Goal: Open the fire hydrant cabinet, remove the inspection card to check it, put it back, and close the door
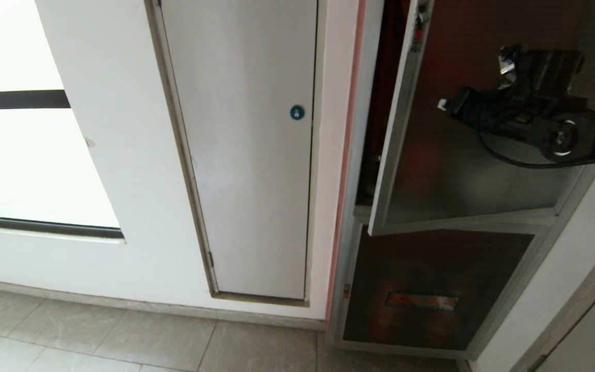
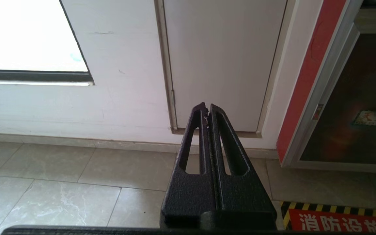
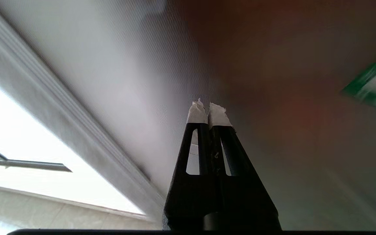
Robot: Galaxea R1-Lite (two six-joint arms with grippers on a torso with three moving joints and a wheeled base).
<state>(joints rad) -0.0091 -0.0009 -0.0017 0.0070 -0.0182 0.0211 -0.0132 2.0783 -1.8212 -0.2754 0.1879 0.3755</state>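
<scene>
Nearest, left gripper (image 2: 206,109) parked low over floor tiles (image 2: 60,182), fingers closed, empty. Beyond, right gripper (image 3: 208,109) pinched shut, empty, against glass of door (image 1: 463,170), ajar on fire hydrant cabinet (image 1: 351,227). Inspection card unseen.

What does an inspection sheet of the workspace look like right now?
Surface: grey tiled floor; hazard-striped red sign on it.
Job's things: cabinet with its upper door partly open; card not seen.
Clutter: nothing seen.
End effectors: right end effector shut, empty, at the door's glass; left end effector shut, empty, low above the floor.
Cables: black cable looped under the right arm.
Surroundings: white panel door with blue lock, window, lower glass door.
</scene>
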